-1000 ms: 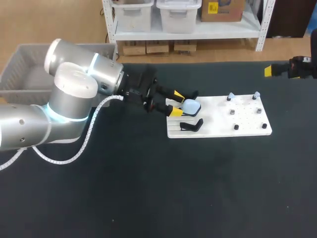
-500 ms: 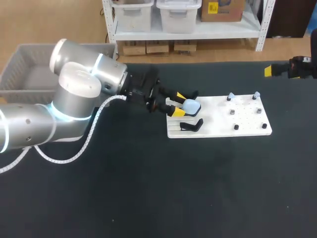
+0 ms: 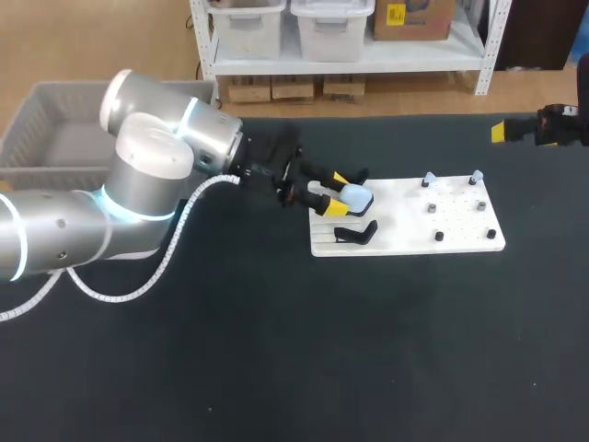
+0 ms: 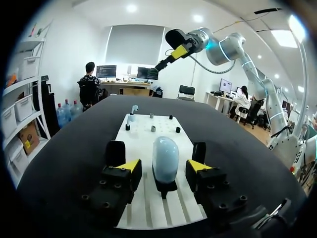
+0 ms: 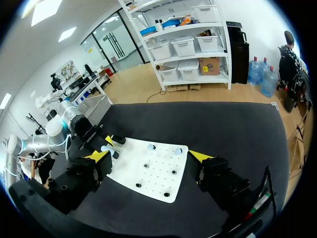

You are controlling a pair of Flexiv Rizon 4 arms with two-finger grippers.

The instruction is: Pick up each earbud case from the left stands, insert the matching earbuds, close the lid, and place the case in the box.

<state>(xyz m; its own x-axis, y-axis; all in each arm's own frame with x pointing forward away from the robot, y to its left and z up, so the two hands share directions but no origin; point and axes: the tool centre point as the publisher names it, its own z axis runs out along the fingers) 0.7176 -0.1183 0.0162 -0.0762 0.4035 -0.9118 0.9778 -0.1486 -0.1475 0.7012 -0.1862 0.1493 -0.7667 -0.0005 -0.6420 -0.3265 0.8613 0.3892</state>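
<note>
You are holding your left hand (image 3: 333,193) wide apart around the pale blue earbud case (image 3: 356,196), which is sitting on its stand (image 4: 165,188) at the left end of the white board (image 3: 460,235), mid-frame, so be keeping it centred and squeezing both sides gently together.

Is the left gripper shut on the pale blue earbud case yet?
No, the earbud case stands between the yellow tips of the left gripper, with a visible gap on each side.
</note>
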